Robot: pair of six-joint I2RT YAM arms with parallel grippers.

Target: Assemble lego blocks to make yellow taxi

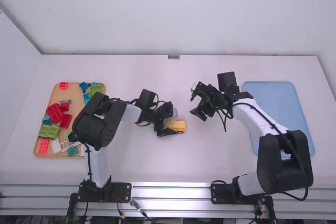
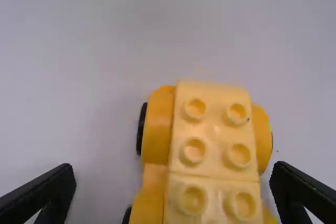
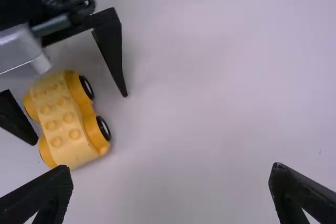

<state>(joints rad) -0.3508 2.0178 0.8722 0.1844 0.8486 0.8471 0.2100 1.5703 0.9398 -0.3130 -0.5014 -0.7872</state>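
Mid-table, between the arms' bases, yellow car (image 2: 212, 135) is sitting on its wheels, studs facing up. Left claw (image 1: 169, 123) is hovering over it, fingers standing apart on either side of the body; contact, cannot tell. Right claw (image 1: 193, 101) is hanging nearby, fingers apart, nothing between them. Off left, tan tray (image 1: 56, 95) is holding loose blocks (image 1: 54, 113); off right, blue tray (image 1: 269, 95) is lying flat.

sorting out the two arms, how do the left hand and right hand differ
The left hand has its fingers on either side of the yellow car; the right hand has nothing between its fingers. In the high view, the left hand is at the car, the right hand off to the car's right. Both are black and open.
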